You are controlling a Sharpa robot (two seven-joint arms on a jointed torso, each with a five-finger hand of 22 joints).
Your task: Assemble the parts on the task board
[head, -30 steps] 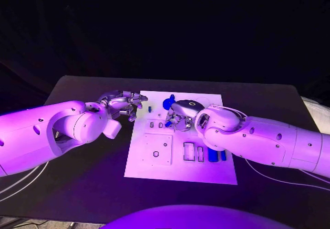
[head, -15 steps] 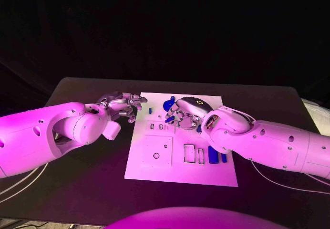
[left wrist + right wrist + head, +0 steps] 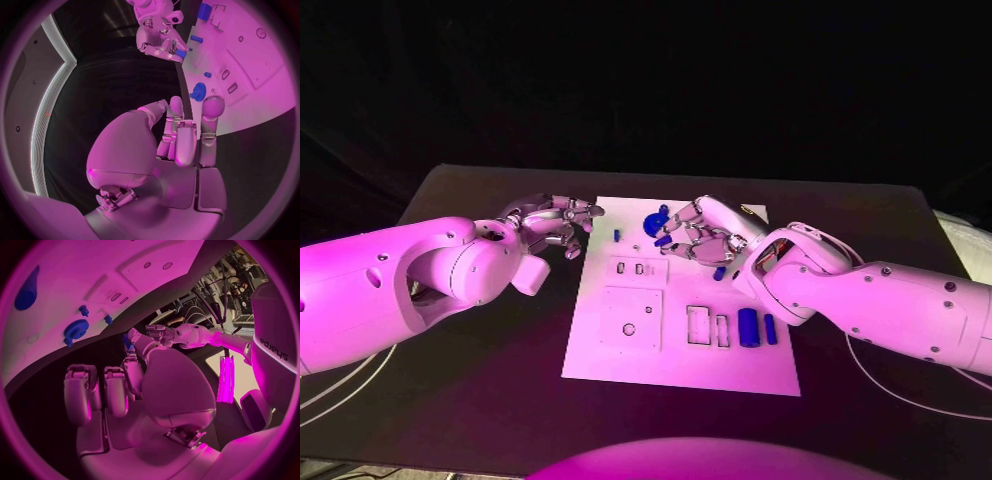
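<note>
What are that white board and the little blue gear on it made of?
The board looks like matte white plastic: a flat, dull surface with cleanly cut recesses. The gear seems moulded or printed plastic, solid blue with crisp teeth and no metallic shine. Neither can be confirmed by sight.

Magenta light floods a dim scene; the background is black, the white arms glare, and wrist views bend at their rims.

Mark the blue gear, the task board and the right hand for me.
blue gear (image 3: pixel 76 331), right wrist view, centre of its toothed disc.
task board (image 3: pixel 678 362), head view, bare near part of the white plate.
right hand (image 3: pixel 700 236), head view, middle of the hand.
</note>
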